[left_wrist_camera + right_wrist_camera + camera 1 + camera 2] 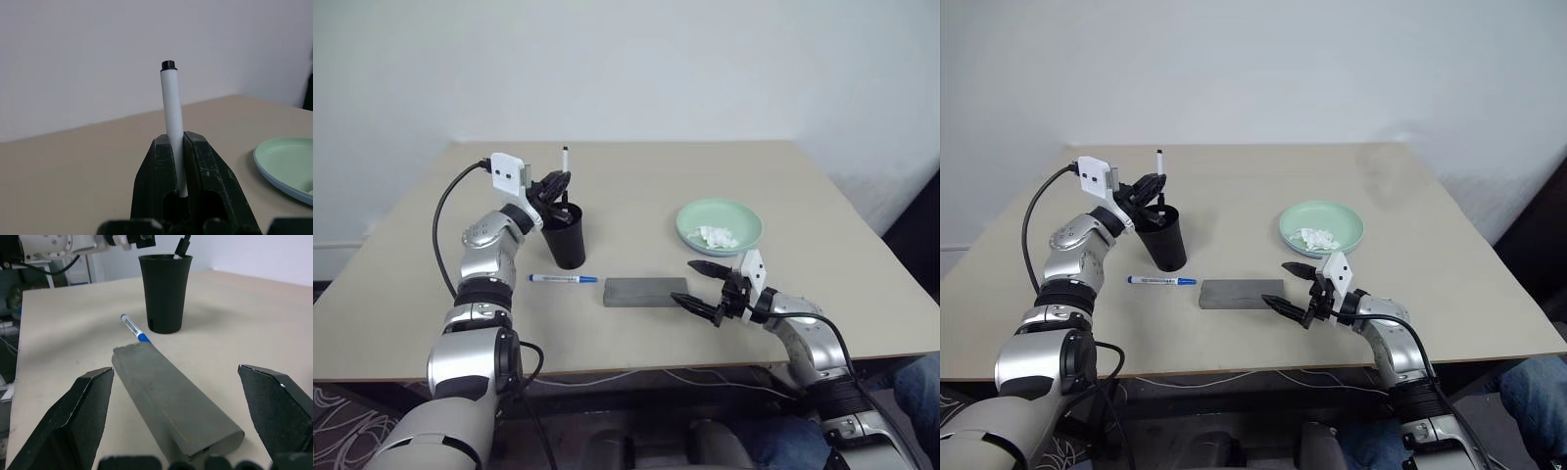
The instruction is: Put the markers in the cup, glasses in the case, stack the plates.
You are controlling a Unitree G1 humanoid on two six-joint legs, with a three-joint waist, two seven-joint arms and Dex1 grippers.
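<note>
Left hand (554, 188) pinches a white marker (565, 160) upright over the black cup (565, 238). Blue-capped marker (563, 279) lies left-right beside grey case (645, 292). Right hand (702, 287) spread.

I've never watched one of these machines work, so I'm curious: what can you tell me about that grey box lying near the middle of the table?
The grey box is a long, flat, closed case with a matte, slightly fabric-like surface and a stitched seam along one edge. It lies flat on the beige table, just right of a blue-capped pen and in front of the black cup. The right tool hovers open at its right end, not touching it.
</note>
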